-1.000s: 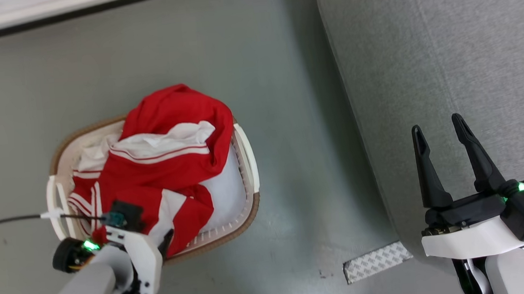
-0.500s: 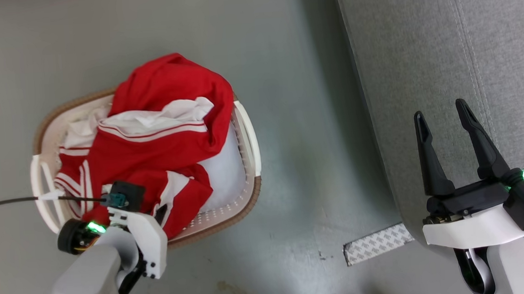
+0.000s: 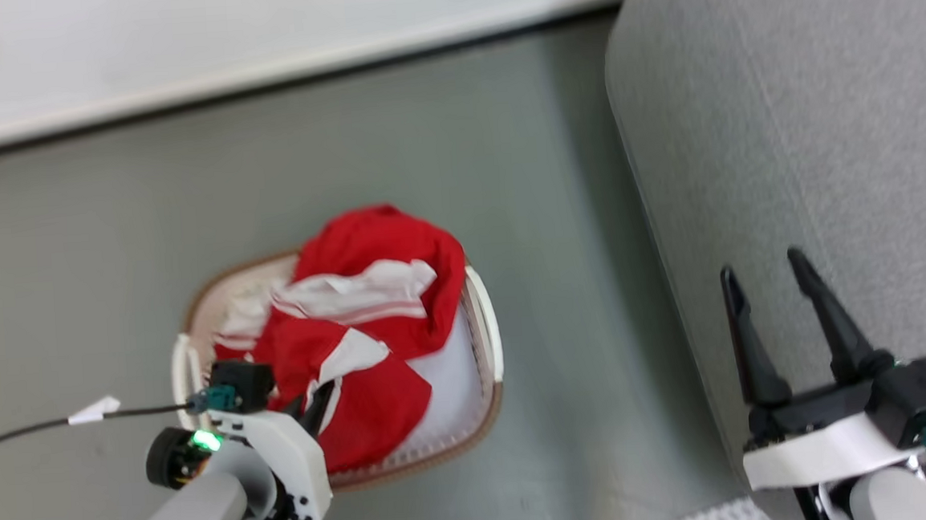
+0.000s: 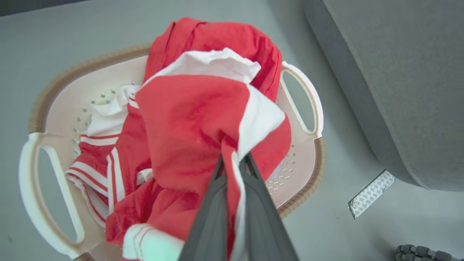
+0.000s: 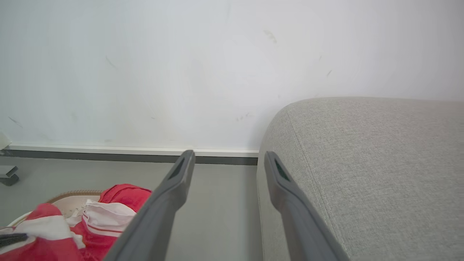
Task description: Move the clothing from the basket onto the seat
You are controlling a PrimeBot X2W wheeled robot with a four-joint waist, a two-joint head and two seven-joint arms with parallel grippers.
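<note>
None of the move is done, we judge: the large light-grey upholstered sofa seat (image 3: 810, 150) carries no garment. The cream-white perforated plastic basket (image 3: 484, 323) holds the red-and-white striped jersey clothing (image 3: 379, 337), heaped toward its far rim. Our left gripper (image 4: 233, 159) pinches a red fold; our right gripper (image 3: 759, 266) stands spread at the seat's edge.

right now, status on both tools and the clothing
Left tool shut on the clothing, most of it in the basket. Right tool open, empty, by the seat. Flat tape strip on floor beside seat.
</note>
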